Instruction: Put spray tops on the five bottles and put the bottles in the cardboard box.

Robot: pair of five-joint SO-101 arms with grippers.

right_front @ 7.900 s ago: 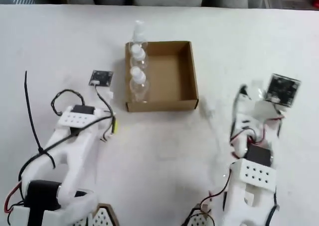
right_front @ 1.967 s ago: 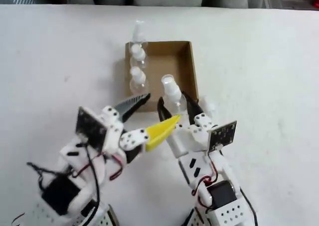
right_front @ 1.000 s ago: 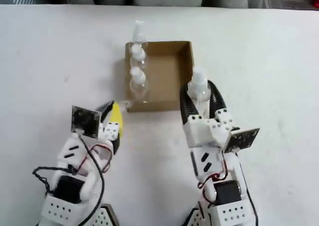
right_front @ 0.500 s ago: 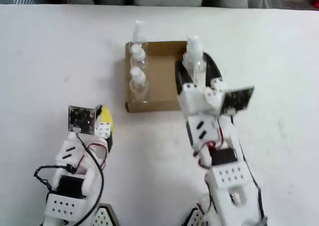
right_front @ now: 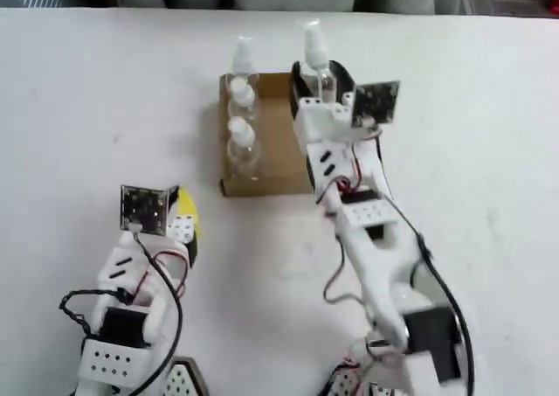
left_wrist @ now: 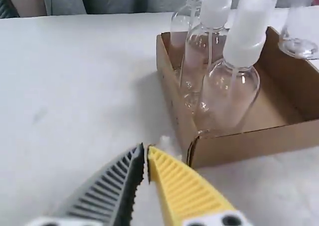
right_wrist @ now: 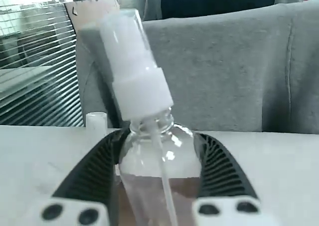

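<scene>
My right gripper (right_front: 316,79) pinches an upright bottle (right_wrist: 149,161) by its belly, with the spray top (right_wrist: 134,71) on and leaning slightly. The cardboard box (right_front: 279,184) sits beneath these jaws and a little back toward my base. Its bare strip lies to their left-arm side, next to the row of bottles (right_front: 242,147). My left gripper (left_wrist: 144,158) rests short of the box, jaws pressed together on nothing. My jaws hide the bottle's base, so I cannot tell whether it clears the box's far wall, nor whether the row's farthest bottle stands inside
</scene>
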